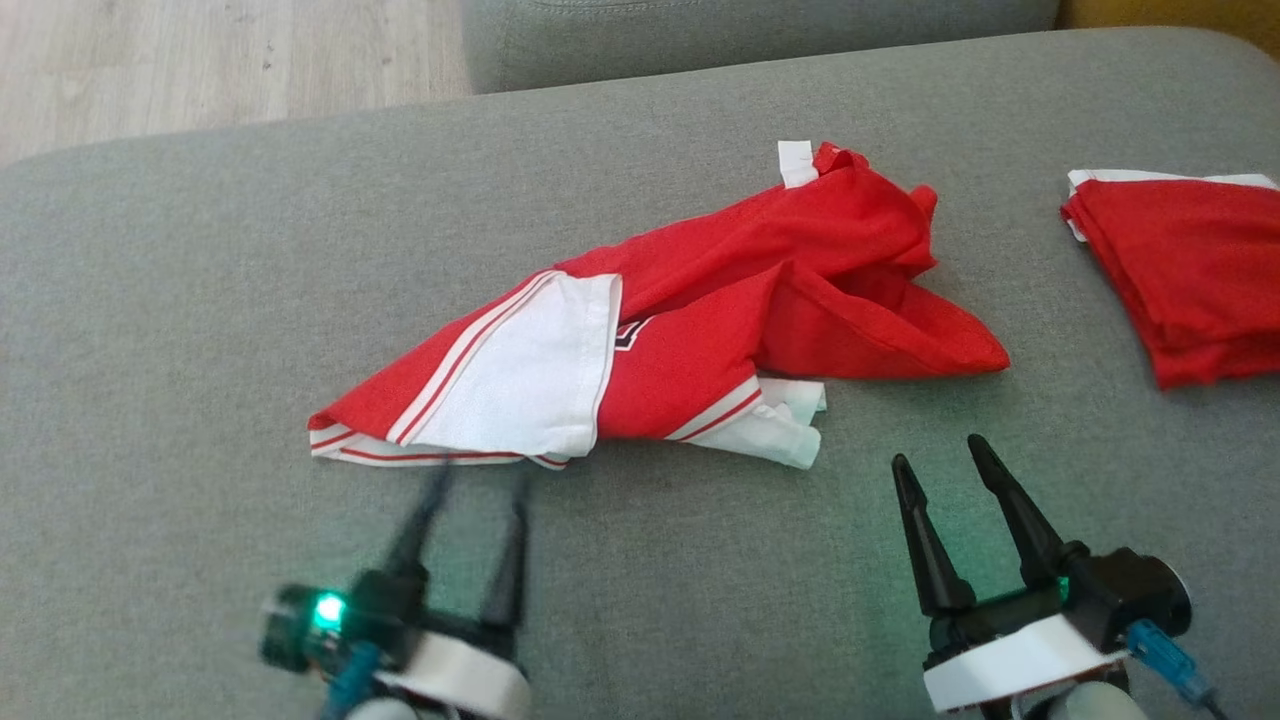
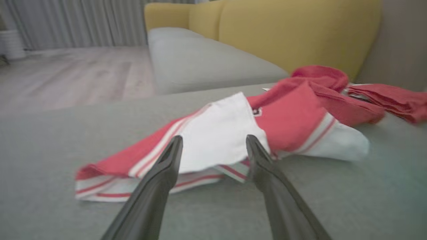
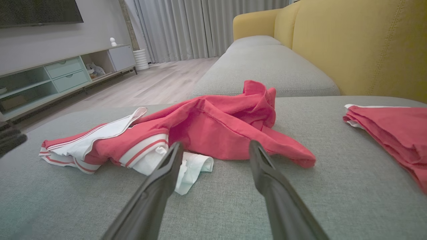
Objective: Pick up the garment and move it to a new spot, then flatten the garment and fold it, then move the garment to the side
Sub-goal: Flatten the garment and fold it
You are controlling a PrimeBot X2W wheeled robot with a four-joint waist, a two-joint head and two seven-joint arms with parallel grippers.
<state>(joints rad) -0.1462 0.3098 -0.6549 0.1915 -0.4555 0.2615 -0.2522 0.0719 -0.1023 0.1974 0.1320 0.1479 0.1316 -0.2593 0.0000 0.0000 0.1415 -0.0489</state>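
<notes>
Where garment (image 1: 700, 330) lies just beyond left end effector (image 1: 480, 478) | right end effector (image 1: 938, 452) nearby | both splayed (empty)

Left hand (image 1: 480, 478) blurred in head view, finger outlines smeared, its wrist cut by the bottom edge. Right hand (image 1: 938, 450) sharp, body cropped at the bottom too. Garment (image 1: 720, 290) ahead of both hands: dark print (image 1: 628, 336) half hidden under the white panel (image 1: 520, 370), unreadable; underside hidden. Left wrist view soft all over, cloth edges fuzzy. Folded red cloth (image 1: 1190, 270) out past the right hand, cut by the frame edge. Dark shape (image 3: 10, 141) at the right wrist view's left edge, cropped, cannot tell what.
</notes>
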